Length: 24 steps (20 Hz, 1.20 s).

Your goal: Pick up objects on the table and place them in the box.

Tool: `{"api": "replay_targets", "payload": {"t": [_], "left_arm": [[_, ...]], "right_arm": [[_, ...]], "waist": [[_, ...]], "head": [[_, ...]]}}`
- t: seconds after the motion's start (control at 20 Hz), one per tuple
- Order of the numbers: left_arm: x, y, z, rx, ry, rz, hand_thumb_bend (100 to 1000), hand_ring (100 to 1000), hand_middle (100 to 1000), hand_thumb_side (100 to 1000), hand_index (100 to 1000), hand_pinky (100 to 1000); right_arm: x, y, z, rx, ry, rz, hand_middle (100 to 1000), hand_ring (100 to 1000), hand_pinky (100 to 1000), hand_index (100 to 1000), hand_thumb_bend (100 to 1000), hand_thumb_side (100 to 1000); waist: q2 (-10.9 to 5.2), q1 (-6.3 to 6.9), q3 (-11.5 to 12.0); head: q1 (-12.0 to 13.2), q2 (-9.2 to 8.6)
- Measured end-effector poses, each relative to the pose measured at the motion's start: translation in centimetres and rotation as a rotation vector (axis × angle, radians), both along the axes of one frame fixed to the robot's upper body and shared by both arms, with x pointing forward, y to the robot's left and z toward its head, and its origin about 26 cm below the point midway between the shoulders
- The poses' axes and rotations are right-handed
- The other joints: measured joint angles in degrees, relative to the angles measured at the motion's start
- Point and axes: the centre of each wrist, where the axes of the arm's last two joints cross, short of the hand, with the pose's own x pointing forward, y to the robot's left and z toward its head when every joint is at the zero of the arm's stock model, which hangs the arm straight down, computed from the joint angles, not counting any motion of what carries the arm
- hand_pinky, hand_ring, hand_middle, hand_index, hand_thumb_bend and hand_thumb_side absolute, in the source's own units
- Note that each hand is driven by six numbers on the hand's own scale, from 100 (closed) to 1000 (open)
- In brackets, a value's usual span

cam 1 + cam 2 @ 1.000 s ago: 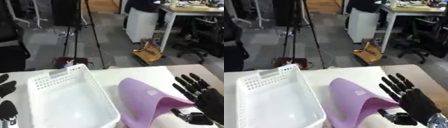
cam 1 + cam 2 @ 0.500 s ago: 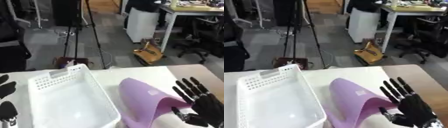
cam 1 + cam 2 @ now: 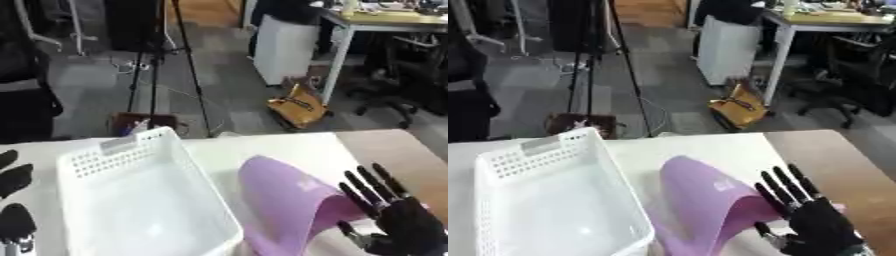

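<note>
A white perforated plastic box [image 3: 131, 200] stands on the white table at the left, with nothing inside that I can see. Just right of it lies a curved purple sheet-like object [image 3: 702, 205], arched upward. My right hand [image 3: 811, 220] is at the purple object's right edge, fingers straight and spread, thumb low beside it; it is open. My left hand [image 3: 13, 200] shows at the lower left edge, outside the box, fingers up and relaxed.
The white table [image 3: 289, 145] ends just behind the box; a brown tabletop [image 3: 842, 160] adjoins it on the right. Beyond are a tripod [image 3: 171, 60], a yellow-brown bag [image 3: 297, 105] on the floor, desks and office chairs.
My right hand has sunk lower in view and drawn a little toward me along the purple object's right edge. The box and purple object keep their places.
</note>
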Motion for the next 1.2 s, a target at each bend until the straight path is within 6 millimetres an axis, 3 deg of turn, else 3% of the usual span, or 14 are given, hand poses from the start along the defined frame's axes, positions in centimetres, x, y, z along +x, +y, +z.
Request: {"api": "replay_targets", "payload": {"t": [0.55, 0.6, 1.2], "left_arm": [[0.0, -0.1, -0.1, 0.008, 0.003, -0.009, 100, 772, 813, 747, 761, 750], [0.0, -0.1, -0.1, 0.009, 0.004, -0.009, 100, 772, 813, 729, 761, 750], [-0.1, -0.3, -0.1, 0.020, 0.011, -0.023, 100, 775, 815, 747, 761, 750]], "right_arm": [[0.5, -0.1, 1.9, -0.076, 0.032, 0.014, 922, 923, 920, 1000, 199, 1000], [0.6, -0.1, 1.9, -0.076, 0.025, 0.016, 922, 922, 919, 1000, 159, 1000], [0.8, -0.1, 2.5, -0.065, -0.019, 0.027, 918, 923, 919, 1000, 189, 1000]], "waist": [[0.00, -0.45, 0.4], [0.00, -0.48, 0.4], [0.00, -0.73, 0.4]], "head": [[-0.3, 0.00], [-0.3, 0.00], [-0.4, -0.53]]}}
